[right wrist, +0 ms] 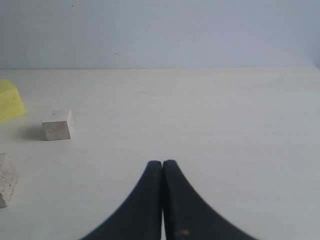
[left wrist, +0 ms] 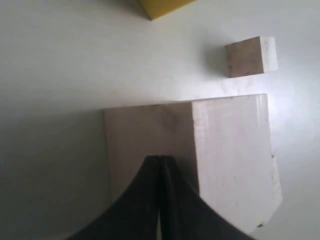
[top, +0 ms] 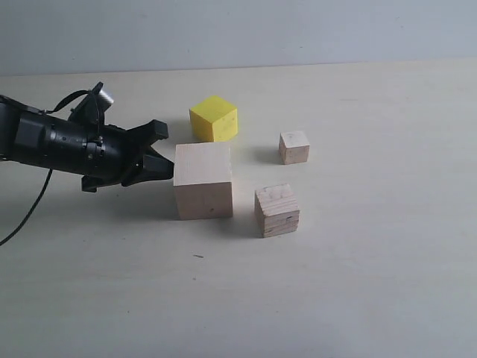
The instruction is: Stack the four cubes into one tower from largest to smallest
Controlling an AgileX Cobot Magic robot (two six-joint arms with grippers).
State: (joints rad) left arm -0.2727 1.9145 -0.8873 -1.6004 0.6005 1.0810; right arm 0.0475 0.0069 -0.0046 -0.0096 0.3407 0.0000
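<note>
The left hand (top: 170, 172), tips pressed together, rests against the left face of the largest pale cube (top: 203, 180) on the desk (top: 373, 283), with the yellow cube (top: 214, 118) behind it, the cracked cube (top: 277, 210) and smallest cube (top: 294, 147) standing apart to its right, and the right hand (right wrist: 162, 164) closed on nothing.

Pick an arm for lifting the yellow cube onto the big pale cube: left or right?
Left, likely. The left gripper sits shut at the largest pale cube, with the yellow cube just beyond it. The right gripper, also shut, hangs farther from both.
</note>
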